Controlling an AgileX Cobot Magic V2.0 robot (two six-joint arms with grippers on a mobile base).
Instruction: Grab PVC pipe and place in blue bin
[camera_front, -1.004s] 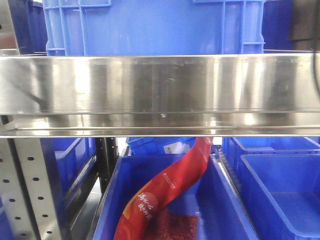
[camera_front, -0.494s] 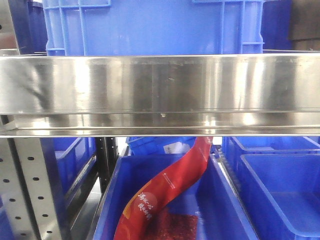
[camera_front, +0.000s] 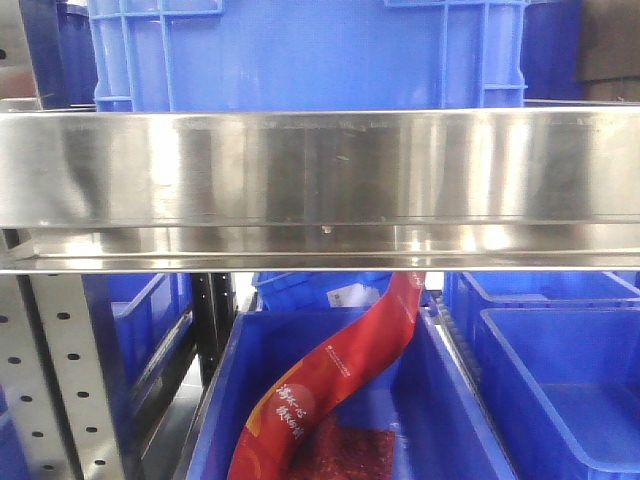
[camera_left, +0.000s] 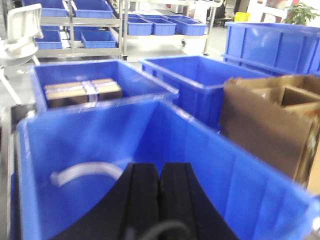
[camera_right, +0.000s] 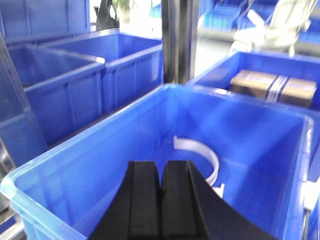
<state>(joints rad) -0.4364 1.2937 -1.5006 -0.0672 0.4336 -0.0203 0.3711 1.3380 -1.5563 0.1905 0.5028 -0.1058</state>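
While both jaws sit closed, empty, PVC pipe (camera_right: 200, 152) lies beyond them in blue bin (camera_right: 75, 165).

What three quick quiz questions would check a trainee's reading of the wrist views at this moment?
1. True or false: the right hand is shut, with nothing seen between its fingers.
2. In the right wrist view, where does the PVC pipe lie?
A. inside the blue bin below the hand
B. on the cardboard box
C. clamped in the hand
3. Fill in: in the left wrist view, the torn carton to the right of the bin is made of ____.

Key
1. True.
2. A. The white half-ring rests on the bin floor, apart from the hand.
3. Brown cardboard.
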